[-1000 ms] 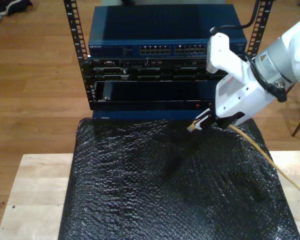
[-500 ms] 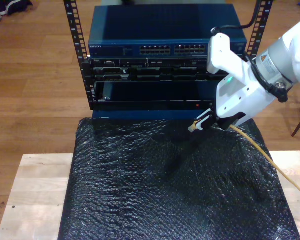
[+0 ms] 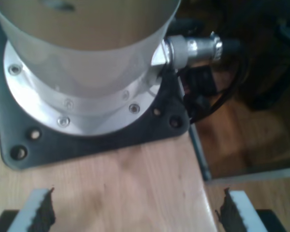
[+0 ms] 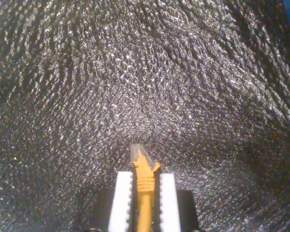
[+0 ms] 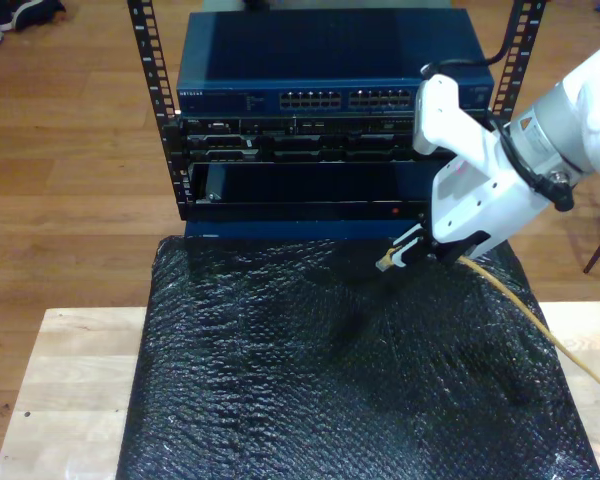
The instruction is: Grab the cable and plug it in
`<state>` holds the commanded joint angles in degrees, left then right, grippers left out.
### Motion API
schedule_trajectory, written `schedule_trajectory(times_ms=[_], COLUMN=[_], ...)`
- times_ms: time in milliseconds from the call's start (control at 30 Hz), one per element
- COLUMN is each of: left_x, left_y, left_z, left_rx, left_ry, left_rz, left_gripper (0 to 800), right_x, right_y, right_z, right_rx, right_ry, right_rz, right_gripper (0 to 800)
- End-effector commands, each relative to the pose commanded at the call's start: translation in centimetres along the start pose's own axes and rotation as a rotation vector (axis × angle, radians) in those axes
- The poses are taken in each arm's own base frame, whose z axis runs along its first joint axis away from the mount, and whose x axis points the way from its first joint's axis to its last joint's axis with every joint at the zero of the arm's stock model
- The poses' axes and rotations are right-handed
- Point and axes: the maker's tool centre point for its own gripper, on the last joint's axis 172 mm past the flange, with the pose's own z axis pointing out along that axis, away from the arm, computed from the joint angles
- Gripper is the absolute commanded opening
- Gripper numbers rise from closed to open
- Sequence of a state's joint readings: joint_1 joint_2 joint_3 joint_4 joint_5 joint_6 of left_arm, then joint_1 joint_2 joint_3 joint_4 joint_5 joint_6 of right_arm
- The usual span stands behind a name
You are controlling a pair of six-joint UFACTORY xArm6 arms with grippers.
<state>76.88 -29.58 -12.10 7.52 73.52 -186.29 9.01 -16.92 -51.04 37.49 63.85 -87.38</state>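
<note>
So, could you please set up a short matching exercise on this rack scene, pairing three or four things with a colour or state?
Things:
1. cable
2. my second pincer
3. bubble wrap
4. my first pincer

Descriptions:
A. black and shiny, covering the table
B. open, holding nothing
C. orange-yellow, trailing toward the exterior view's right
D. shut on the plug's boot

Pairs: 1-C, 2-D, 3-A, 4-B

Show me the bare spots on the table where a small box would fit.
The black bubble-wrap mat is bare over its middle and toward the exterior view's left. A bare strip of wooden table borders the mat's left edge. It is crowded toward the exterior view's upper right: my second gripper holds the cable there, before the rack.
</note>
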Motion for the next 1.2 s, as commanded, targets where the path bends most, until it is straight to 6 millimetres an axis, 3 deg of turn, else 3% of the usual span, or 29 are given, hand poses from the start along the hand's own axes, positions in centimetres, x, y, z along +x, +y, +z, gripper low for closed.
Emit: schedule_trajectory(times_ms=[233, 533, 767, 900, 1000, 1200], left_x=[-1.0, -1.5, -1.5, -1.5, -1.5, -1.5], left_y=[-0.5, -0.9, -0.8, -0.8, -0.8, -0.8], left_z=[2.1, 2.7, 2.7, 2.7, 2.7, 2.7], left_rx=[0.018, 0.03, 0.028, 0.028, 0.028, 0.028], left_ry=[-0.044, -0.067, -0.061, -0.061, -0.061, -0.061], left_rz=[0.0, -0.002, 0.0, 0.0, 0.0, 0.0], left_gripper=[800, 800, 800, 800, 800, 800], right_x=[-0.5, -0.3, -1.5, -2.8, -2.3, -3.1], right_y=[0.1, 0.4, 1.2, 2.1, 2.3, 2.1], right_z=[0.7, 0.3, 0.3, 0.7, 1.2, 3.7], right_rx=[0.013, 0.0, -0.037, -0.078, -0.089, -0.129], right_ry=[-0.006, -0.002, -0.047, -0.074, -0.084, -0.107], right_rz=[0.009, 0.004, -0.018, -0.022, -0.044, -0.065], right_gripper=[0, 0, 0, 0, 0, 0])
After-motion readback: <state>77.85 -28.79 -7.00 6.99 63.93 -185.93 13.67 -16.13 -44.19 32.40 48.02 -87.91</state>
